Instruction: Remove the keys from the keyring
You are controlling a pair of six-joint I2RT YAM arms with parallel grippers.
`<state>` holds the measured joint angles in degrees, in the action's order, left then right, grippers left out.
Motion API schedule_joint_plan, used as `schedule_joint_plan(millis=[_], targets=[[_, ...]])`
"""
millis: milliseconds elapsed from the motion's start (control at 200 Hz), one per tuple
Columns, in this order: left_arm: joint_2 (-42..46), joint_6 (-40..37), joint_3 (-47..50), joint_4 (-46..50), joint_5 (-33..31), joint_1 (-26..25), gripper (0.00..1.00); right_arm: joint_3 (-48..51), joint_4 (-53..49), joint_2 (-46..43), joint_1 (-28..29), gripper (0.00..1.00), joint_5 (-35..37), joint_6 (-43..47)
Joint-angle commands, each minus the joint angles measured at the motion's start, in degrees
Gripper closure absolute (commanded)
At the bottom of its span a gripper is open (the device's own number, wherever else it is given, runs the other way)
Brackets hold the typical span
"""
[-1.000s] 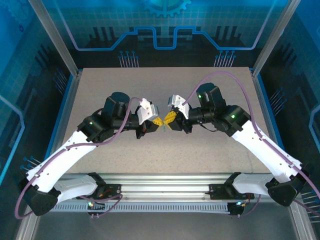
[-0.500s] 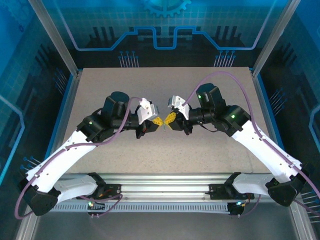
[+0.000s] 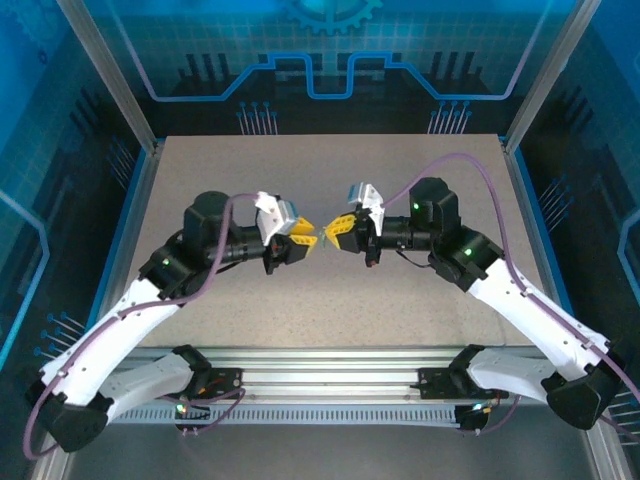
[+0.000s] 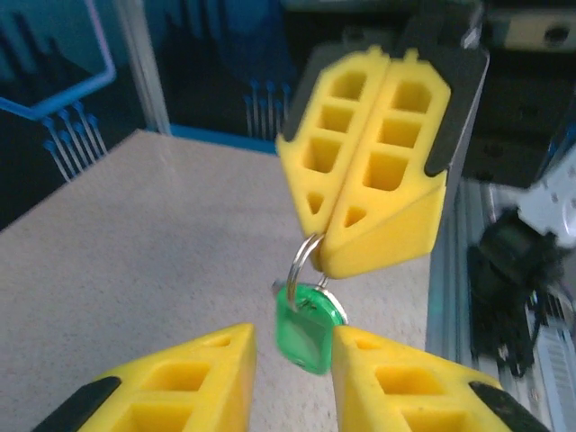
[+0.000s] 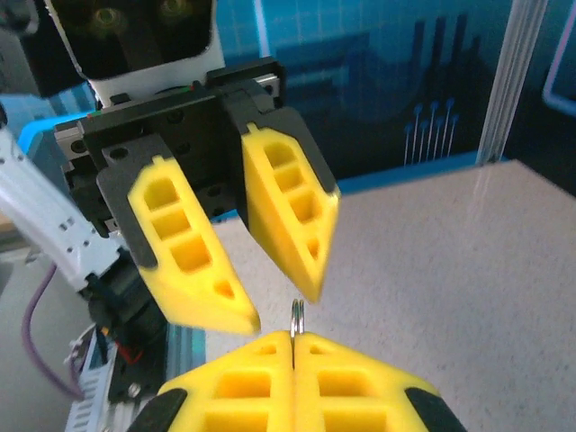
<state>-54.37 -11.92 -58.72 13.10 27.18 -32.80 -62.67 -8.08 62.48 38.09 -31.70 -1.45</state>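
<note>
Top external, frame centre: the keyring (image 3: 322, 237) is too small to resolve, and what hangs on it cannot be told. Left wrist view, centre: the keyring's upper arc is hidden between the pressed-together fingers of the right gripper (image 4: 335, 225); the green tag (image 4: 309, 326) is blurred. The bottom edge cuts off the left gripper (image 4: 292, 337). Right wrist view, lower centre: the keyring is mostly buried between the right gripper's fingers.

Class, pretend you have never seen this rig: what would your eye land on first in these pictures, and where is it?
First, the white left arm and right arm meeting nose to nose above the middle of the table. Up close, the right gripper has its jaws shut on a silver keyring, and a green tag hangs from it just beyond the open jaws of the left gripper.
</note>
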Motion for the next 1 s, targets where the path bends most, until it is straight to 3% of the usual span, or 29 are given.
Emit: schedule_joint_plan(millis=[0, 120, 295, 591, 771, 996], targets=[[3.8, 9.0, 2.5, -11.3, -1.6, 2.4, 0.66, 4.6, 22.8, -2.2, -1.7, 0.95, -2.0, -9.6], [4.4, 13.1, 3.6, -15.2, 0.0, 3.6, 0.65, 8.8, 41.3, -1.3, -2.9, 0.94, -2.8, -18.1], [3.9, 18.0, 4.4, -21.0, -2.1, 3.7, 0.6, 10.1, 57.7, 1.4, -2.8, 0.94, -1.3, -27.8], [3.4, 23.9, 3.2, -28.9, 0.1, 3.7, 0.57, 8.8, 82.1, 10.5, -3.0, 0.94, -0.7, -45.3], [1.9, 28.5, 1.3, -33.0, 0.6, 4.1, 0.56, 7.5, 85.8, 13.2, -2.3, 0.93, -2.2, -47.9], [-1.0, 37.3, 3.1, -45.8, 3.2, 5.0, 0.55, 7.7, 89.6, 14.6, -1.1, 0.93, -1.6, -49.3]])
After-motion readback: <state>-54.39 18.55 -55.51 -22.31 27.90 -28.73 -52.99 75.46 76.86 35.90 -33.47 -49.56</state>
